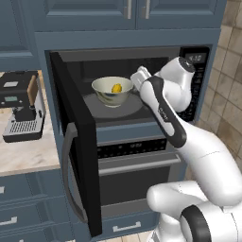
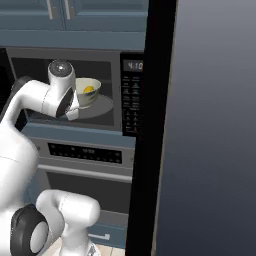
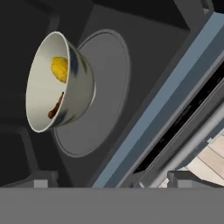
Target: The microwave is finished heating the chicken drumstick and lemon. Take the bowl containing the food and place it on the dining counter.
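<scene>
The microwave (image 1: 142, 94) is the biggest thing here, set into the blue cabinetry, and its dark door (image 1: 78, 156) already hangs wide open to the left, so the opening step looks done. Below it sits the silver-fronted oven (image 1: 137, 175), and off to the left a coffee machine (image 1: 21, 108) stands on a pale counter (image 1: 23, 156). The dining counter is nowhere in sight from here, so the carry and the set-down are all still ahead.

The white arm reaches up with the gripper (image 1: 138, 78) at the right front of the cavity, just beside the bowl (image 1: 112, 91) but not touching it. In the hand view its two dark tips sit far apart at the bottom edge with nothing between them, so the fingers are spread wide and empty; no grasp yet.

The bowl rests upright at the middle of the round grey turntable (image 1: 127, 108). Inside it lie the yellow lemon (image 3: 60, 68) and, lower against the wall, the reddish-brown chicken drumstick (image 3: 55, 106)
</scene>
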Controlling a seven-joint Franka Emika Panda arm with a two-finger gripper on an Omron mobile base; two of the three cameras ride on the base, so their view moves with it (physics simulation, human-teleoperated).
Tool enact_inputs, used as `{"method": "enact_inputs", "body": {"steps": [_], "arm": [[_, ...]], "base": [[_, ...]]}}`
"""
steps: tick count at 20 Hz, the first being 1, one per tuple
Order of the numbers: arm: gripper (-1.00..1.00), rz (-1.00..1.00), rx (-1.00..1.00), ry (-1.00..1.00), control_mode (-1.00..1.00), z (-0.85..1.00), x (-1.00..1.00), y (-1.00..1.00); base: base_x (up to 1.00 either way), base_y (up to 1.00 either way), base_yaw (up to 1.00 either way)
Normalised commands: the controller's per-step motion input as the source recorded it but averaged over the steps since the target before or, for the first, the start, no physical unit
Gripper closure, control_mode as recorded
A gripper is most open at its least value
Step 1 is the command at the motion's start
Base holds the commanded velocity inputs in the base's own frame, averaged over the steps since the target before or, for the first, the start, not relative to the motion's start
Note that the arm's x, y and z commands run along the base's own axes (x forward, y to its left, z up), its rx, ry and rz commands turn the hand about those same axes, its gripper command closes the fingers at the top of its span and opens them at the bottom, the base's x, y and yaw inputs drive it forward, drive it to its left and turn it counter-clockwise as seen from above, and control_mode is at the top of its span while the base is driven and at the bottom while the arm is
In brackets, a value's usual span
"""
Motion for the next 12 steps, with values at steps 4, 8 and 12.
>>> {"method": "enact_inputs", "body": {"steps": [4, 8, 12], "arm": [[-1.0, 0.0, 0.0, 0.02, -1.0, -0.31, 0.67, 0.15], [-1.0, 0.0, 0.0, 0.0, -1.0, -0.34, 0.75, 0.17], [-1.0, 0.0, 0.0, 0.0, -1.0, -0.2, 0.81, 0.16]], "base": [[0.0, 0.0, 0.0], [0.0, 0.0, 0.0], [0.0, 0.0, 0.0]]}}
